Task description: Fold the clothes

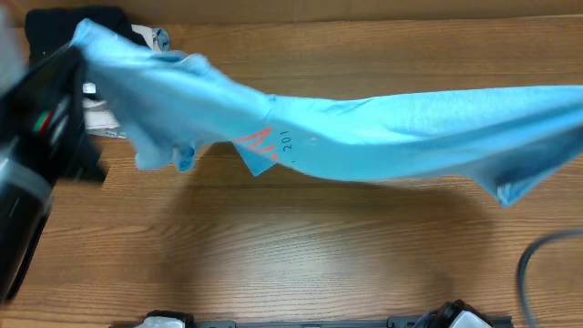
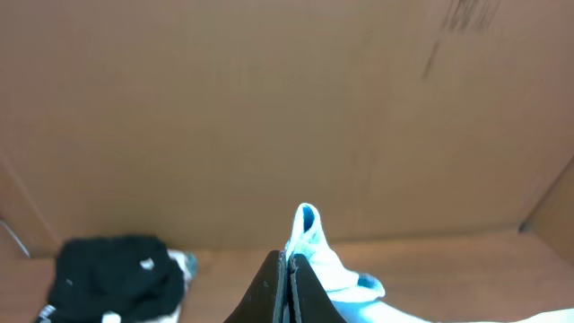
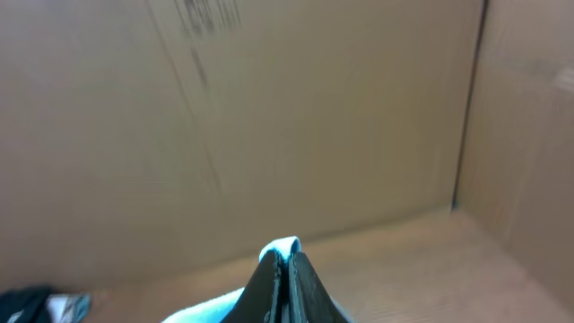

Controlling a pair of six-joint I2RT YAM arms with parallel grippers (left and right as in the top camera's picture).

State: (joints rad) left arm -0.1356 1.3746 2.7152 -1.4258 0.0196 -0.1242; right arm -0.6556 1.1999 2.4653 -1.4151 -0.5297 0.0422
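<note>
The sky-blue T-shirt (image 1: 364, 132) hangs stretched in the air across the table, held up at both ends, with a red mark and small dark digits near its middle. My left gripper (image 2: 287, 262) is shut on one bunched end of the T-shirt (image 2: 309, 235), at the upper left in the overhead view (image 1: 77, 50). My right gripper (image 3: 285, 258) is shut on the other end of the T-shirt (image 3: 282, 246); it lies past the right edge of the overhead view.
A black folded garment (image 2: 112, 274) lies at the back left of the wooden table (image 1: 291, 255), also seen from overhead (image 1: 55, 23), with white items beside it (image 1: 100, 114). A cardboard wall (image 2: 269, 108) stands behind the table. A cable (image 1: 537, 260) curls at the right.
</note>
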